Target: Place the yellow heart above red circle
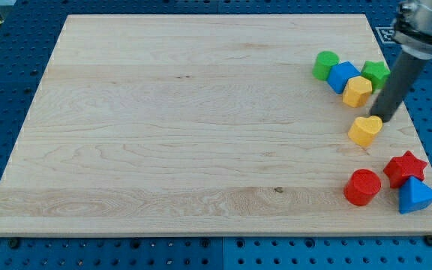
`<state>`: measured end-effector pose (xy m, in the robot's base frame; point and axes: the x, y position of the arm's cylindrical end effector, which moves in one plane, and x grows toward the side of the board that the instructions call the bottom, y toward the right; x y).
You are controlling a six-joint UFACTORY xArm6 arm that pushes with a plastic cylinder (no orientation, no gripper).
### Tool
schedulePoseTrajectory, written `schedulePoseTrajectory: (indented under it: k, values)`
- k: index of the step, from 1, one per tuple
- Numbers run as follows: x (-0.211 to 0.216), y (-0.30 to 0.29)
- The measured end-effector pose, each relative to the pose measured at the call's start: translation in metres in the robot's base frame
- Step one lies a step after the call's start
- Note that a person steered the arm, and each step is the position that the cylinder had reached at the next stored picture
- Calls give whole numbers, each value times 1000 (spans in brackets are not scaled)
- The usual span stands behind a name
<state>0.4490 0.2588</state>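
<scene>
The yellow heart (364,130) lies near the board's right edge, a little above the middle of its height. The red circle (362,187) stands below it, near the view's bottom right, with a gap of bare wood between them. My tip (386,118) comes down from the view's top right and touches the yellow heart's upper right side.
A green circle (325,65), a blue cube (343,76), a yellow hexagon (357,91) and a green star (376,73) cluster above the heart. A red star (404,168) and a blue triangle (415,196) sit right of the red circle. The wooden board (163,127) ends close by on the right.
</scene>
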Motion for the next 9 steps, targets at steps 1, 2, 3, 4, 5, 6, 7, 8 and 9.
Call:
schedulePoseTrajectory:
  k: [1, 2, 3, 4, 5, 6, 7, 8, 9]
  values:
    - [13, -10]
    - [30, -46]
    - [37, -57]
    - [8, -61]
    - [-5, -85]
    - [17, -93]
    - [43, -88]
    - [61, -72]
    - [60, -75]
